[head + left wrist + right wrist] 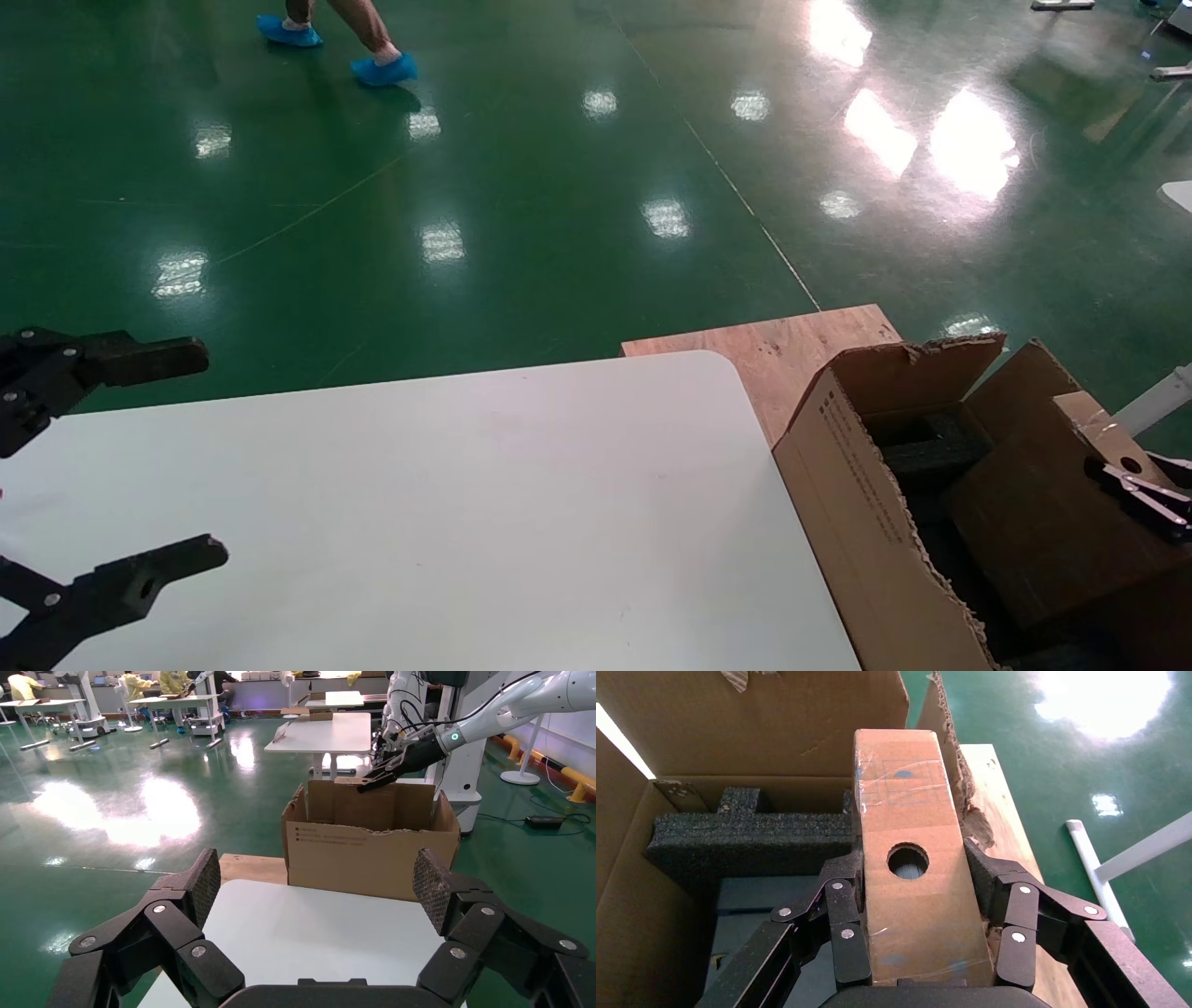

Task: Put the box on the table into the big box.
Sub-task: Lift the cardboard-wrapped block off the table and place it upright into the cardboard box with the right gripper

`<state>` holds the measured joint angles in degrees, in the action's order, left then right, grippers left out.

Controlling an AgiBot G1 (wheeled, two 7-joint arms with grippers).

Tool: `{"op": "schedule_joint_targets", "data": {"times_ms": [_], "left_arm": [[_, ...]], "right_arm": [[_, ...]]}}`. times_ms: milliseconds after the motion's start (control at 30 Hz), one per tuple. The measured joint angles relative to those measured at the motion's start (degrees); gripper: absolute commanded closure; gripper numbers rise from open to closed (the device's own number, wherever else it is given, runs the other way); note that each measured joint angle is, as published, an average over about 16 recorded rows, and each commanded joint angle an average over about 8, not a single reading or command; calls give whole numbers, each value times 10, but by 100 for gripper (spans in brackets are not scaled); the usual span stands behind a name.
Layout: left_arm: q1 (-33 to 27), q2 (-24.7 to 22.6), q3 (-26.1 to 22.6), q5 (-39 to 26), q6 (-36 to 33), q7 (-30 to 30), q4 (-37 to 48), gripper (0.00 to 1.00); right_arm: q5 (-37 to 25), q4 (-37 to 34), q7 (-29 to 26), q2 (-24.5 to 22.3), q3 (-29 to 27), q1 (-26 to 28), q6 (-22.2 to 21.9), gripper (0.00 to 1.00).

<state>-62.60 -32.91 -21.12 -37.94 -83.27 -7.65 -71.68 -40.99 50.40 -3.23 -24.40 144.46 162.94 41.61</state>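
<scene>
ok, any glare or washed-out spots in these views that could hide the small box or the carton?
Head view: ceiling-light glare sits on the green floor, away from the big box. Left wrist view: a bright floor reflection, the left gripper open over the table. Right wrist view: blown-out floor patch in one corner; the box, clamped in the right gripper, is evenly lit.

Glossy green floor [521, 233], glare patches; white worktables [327, 733] beyond.

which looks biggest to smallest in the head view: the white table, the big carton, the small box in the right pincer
1. The table, largest.
2. The big box, partly cut off at the frame edge.
3. The box, held by the right pincer over the big box; smallest, though partly cut off.
</scene>
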Motion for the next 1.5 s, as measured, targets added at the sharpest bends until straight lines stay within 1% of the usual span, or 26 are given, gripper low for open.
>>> {"op": "schedule_joint_targets", "data": {"times_ms": [800,1200,1233,1267,1467,1500], "left_arm": [[0,0,0,0,0,0,0,0],[0,0,0,0,0,0,0,0],[0,0,0,0,0,0,0,0],[0,0,0,0,0,0,0,0],[0,0,0,0,0,0,0,0],[0,0,0,0,0,0,0,0]], "right_arm": [[29,-6,5,6,70,3,-25,100],[42,-17,11,10,96,4,-33,100],[44,-18,12,11,97,4,-33,97],[45,-18,13,12,99,5,-33,87],[50,-19,16,16,106,5,-34,12],[51,-19,17,17,107,5,-34,3]]}}
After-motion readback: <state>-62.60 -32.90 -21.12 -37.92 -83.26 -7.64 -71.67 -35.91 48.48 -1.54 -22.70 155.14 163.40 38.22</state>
